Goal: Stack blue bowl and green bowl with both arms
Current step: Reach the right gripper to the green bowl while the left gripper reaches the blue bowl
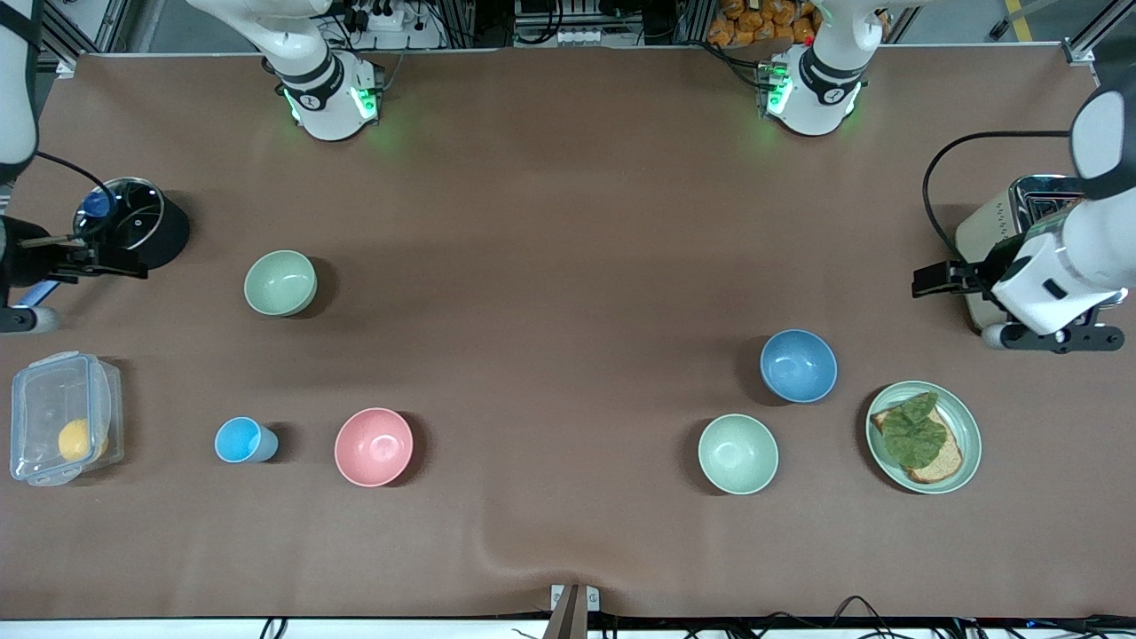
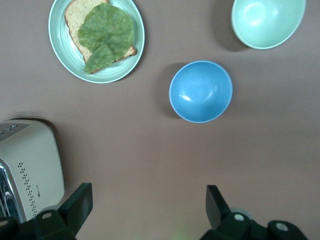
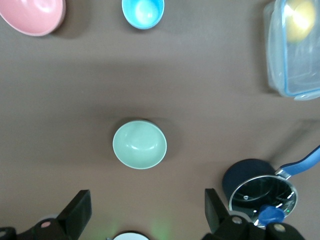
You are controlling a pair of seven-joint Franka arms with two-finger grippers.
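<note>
The blue bowl stands upright on the brown table toward the left arm's end. The sage-green bowl stands upright toward the right arm's end. My left gripper hangs open and empty beside the toaster, well apart from the blue bowl. My right gripper hangs open and empty next to the pot, apart from the green bowl. Both bowls are empty.
A paler mint bowl and a green plate with a sandwich sit nearer the front camera than the blue bowl. A toaster, lidded pot, pink bowl, light-blue cup and clear box also stand on the table.
</note>
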